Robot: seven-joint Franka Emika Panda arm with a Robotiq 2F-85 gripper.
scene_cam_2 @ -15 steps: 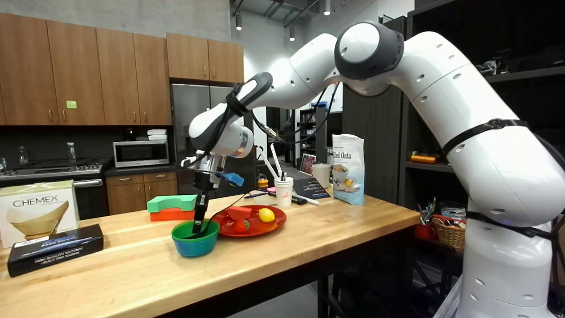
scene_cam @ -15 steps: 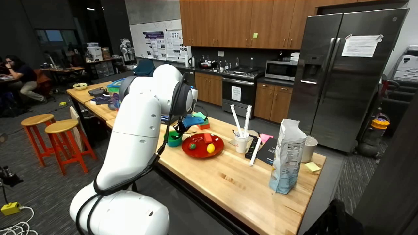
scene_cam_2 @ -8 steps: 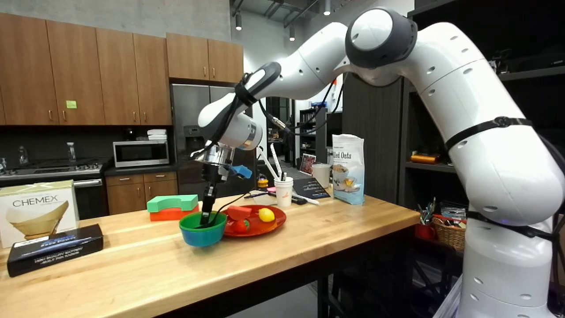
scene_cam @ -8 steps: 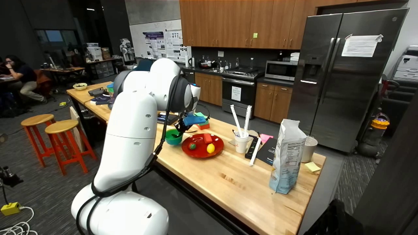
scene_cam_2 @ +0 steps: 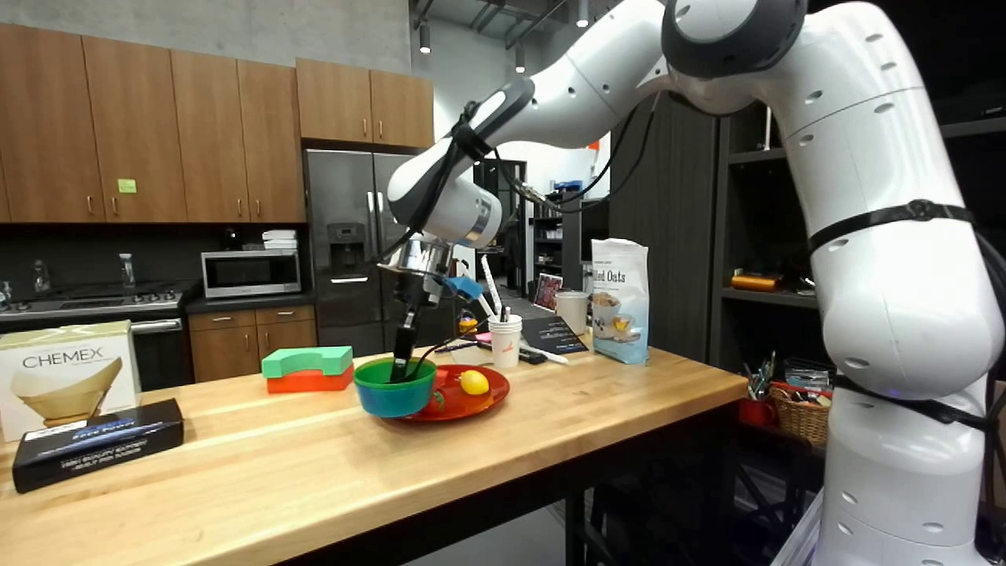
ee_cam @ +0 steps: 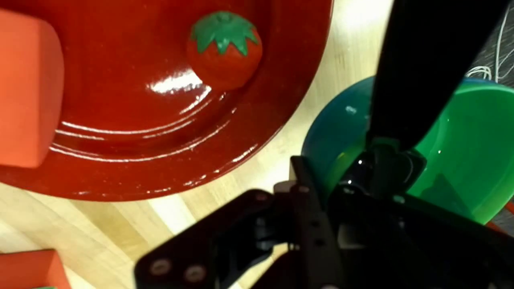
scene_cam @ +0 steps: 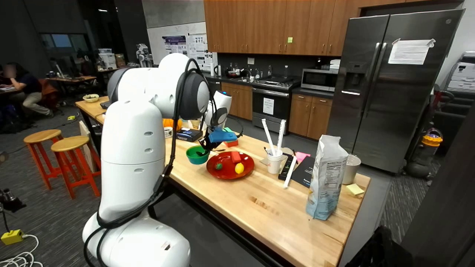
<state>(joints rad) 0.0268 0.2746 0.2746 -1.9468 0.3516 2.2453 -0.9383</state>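
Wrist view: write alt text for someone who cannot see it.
The gripper, entering from the bottom, grips the edge of a green bowl nested in a blue bowl; a dark utensil slants over them. At left, a red plate holds a green-capped red fruit and an orange-red block.

- Green bowl [ee_cam: 478, 148]: smooth, glossy, plastic-looking
- Red plate [ee_cam: 120, 180]: highly glossy, with crisp highlights
- Counter [scene_cam: 259, 193]: smooth pale wood
- Red block [ee_cam: 18, 88]: smooth, matt
- Refrigerator [scene_cam: 404, 104]: dark metal, soft sheen
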